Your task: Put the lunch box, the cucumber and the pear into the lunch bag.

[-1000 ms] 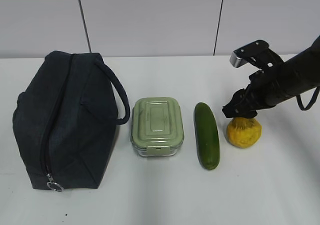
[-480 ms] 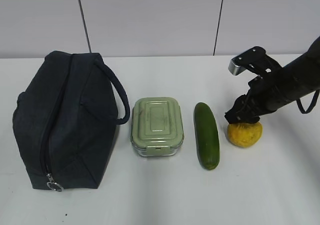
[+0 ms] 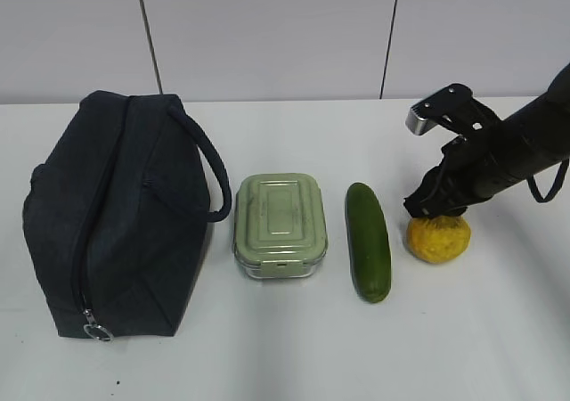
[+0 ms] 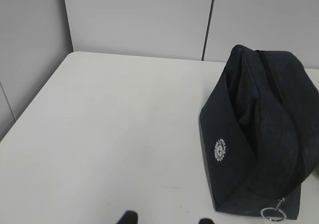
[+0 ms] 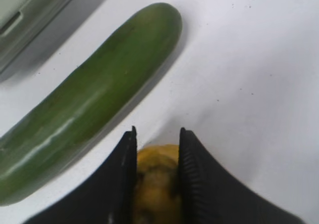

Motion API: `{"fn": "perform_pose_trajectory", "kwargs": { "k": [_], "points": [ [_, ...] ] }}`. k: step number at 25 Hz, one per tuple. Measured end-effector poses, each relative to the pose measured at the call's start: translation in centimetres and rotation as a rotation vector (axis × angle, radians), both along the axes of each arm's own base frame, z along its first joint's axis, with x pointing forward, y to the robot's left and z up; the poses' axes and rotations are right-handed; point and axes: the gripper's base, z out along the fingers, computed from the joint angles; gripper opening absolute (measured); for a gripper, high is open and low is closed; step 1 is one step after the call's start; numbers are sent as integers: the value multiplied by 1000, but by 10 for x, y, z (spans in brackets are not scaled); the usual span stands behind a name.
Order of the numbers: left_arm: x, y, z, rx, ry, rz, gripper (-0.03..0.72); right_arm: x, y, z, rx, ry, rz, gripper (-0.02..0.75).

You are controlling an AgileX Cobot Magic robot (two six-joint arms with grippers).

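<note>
The yellow-orange pear sits on the white table at the right. My right gripper comes down on it from above, and its black fingers are shut on the pear's upper part. The dark green cucumber lies just left of the pear and also shows in the right wrist view. The lunch box with its pale green lid stands at the centre. The navy lunch bag stands at the left, zipper closed, ring pull at its near end. My left gripper is open and empty above bare table, left of the bag.
The bag's loop handle arches toward the lunch box. A grey panelled wall runs behind the table. The table's left edge shows in the left wrist view. A corner of the lunch box shows in the right wrist view.
My right gripper has come lower over the pear and closed on its top. The pear has shifted slightly to the right. Bag, lunch box and cucumber have not moved.
</note>
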Motion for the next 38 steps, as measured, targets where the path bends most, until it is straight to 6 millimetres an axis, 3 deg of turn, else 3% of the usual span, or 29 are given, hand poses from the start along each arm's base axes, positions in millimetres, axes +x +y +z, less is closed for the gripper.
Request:
{"fn": "perform_pose_trajectory", "kwargs": {
  "k": [11,27,32,38],
  "points": [
    [0,0,0,0,0,0,238,-4,2,5,25,23,8,198],
    [3,-4,5,-43,-19,-31,238,-21,7,78,138,-143,-24,197],
    [30,-14,30,-192,-166,-94,239,-31,10,105,227,-192,-45,197],
    [95,-26,34,-368,-29,-179,239,-38,18,136,321,-216,12,197]
  ]
}}
